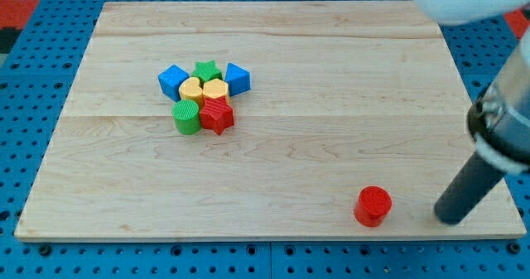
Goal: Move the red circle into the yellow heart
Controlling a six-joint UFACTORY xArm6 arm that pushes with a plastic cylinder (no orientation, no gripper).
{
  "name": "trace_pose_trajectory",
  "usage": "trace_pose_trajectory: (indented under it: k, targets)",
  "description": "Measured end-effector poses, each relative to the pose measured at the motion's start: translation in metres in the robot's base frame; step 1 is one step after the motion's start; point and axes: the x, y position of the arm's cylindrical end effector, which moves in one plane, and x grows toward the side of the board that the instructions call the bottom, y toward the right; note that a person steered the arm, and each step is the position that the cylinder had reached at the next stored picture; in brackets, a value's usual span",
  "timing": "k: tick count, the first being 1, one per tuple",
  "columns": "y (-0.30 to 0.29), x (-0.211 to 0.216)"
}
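My tip (451, 219), a bare rod with no jaws to open or close, rests near the view's bottom right, just right of the red circle (373, 205), well apart from the yellow heart (215, 89) clustered among other blocks at upper left.

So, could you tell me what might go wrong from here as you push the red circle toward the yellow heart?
My tip sits to the view's right of the red circle, apart from it. The yellow heart is far off toward the view's upper left, so a long push may let the round block roll off my tip. The red star and green cylinder lie in front of the heart and could be knocked. The circle also sits near the board's bottom edge.
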Motion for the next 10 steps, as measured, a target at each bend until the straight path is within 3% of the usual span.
trace_pose_trajectory:
  k: [1, 3, 5, 7, 8, 10]
  targets:
    - [-0.047, 0.007]
    - [-0.063, -0.058]
    - [-0.085, -0.026]
    - [-0.141, -0.056]
    - [-0.117, -0.074]
    - [-0.173, -0.057]
